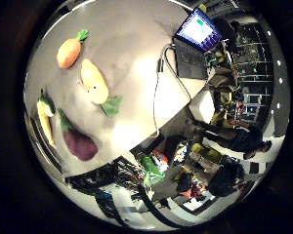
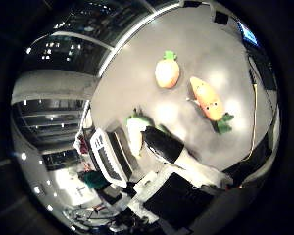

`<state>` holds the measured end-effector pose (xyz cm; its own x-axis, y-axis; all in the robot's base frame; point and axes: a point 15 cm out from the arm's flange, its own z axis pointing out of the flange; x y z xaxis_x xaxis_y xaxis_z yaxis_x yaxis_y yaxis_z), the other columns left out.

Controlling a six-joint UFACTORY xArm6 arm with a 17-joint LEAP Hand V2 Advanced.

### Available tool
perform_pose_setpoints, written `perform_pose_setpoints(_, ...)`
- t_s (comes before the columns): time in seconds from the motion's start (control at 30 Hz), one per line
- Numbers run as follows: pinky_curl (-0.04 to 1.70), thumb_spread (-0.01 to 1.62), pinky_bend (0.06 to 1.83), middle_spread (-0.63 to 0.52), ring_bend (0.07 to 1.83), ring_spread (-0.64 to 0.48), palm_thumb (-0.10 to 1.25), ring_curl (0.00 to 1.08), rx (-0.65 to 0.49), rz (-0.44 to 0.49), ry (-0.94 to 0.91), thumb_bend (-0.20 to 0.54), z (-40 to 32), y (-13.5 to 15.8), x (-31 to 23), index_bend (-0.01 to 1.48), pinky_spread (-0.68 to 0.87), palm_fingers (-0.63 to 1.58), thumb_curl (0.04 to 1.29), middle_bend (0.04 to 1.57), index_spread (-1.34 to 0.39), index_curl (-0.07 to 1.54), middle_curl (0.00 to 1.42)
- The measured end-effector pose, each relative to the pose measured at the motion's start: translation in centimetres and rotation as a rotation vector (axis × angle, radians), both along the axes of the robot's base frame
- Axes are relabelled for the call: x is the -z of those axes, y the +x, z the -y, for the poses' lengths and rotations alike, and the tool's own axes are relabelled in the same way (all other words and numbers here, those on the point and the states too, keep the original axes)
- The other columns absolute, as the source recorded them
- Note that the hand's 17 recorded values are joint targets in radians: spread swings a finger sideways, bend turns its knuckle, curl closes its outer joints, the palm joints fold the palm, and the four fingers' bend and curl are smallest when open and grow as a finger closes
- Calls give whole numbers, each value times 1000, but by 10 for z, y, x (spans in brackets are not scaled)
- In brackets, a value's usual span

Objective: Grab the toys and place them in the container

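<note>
Grey table [image 1: 136, 44] | four plush vegetables near laptop [image 1: 198, 41]: round carrot [image 1: 68, 51], long carrot [image 1: 94, 82], corn [image 1: 45, 117], eggplant [image 1: 78, 141] | hand [image 2: 176, 181] grip: cannot tell

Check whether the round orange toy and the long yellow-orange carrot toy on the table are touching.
Apart. The little finger side palm view shows bare grey table between the round orange toy and the carrot toy; the thumb side view shows the same gap.

Two orange plush vegetables [image 2: 167, 71] [image 2: 207, 100] on grey table [image 2: 201, 44], white basket [image 2: 107, 157] at its edge
</note>
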<state>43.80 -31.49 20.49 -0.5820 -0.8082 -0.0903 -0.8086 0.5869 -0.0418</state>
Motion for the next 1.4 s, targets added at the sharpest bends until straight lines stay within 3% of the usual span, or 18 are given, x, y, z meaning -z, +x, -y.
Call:
perform_pose_setpoints(0.37,313,1059,534,75,705,-1,444,328,81,-109,72,-25,39,-7,88,159,271,285,280,455,-82,248,398)
perform_pose_setpoints(0.93,255,1040,539,32,806,-35,435,336,38,-254,90,-25,27,-27,155,176,160,378,286,563,-109,299,429)
perform_pose_setpoints(1.1,239,1022,579,-46,912,-105,480,364,16,-268,77,-16,23,-25,157,185,8,552,296,637,-173,319,462)
perform_pose_setpoints(1.17,271,1023,751,-109,998,-164,575,383,8,-271,73,17,23,-25,158,208,-145,957,314,711,-248,318,488)
perform_pose_setpoints(1.2,265,1022,778,-131,995,-185,596,371,3,-273,70,13,22,-24,158,206,-202,1007,318,717,-272,319,488)
perform_pose_setpoints(1.3,355,1006,906,-194,1046,-232,709,438,-13,-278,59,9,22,-23,157,337,-363,1193,339,805,-371,418,545)
perform_pose_setpoints(1.4,386,996,954,-186,1056,-225,808,451,-28,-274,42,29,25,-22,149,495,-381,1347,362,893,-385,483,571)
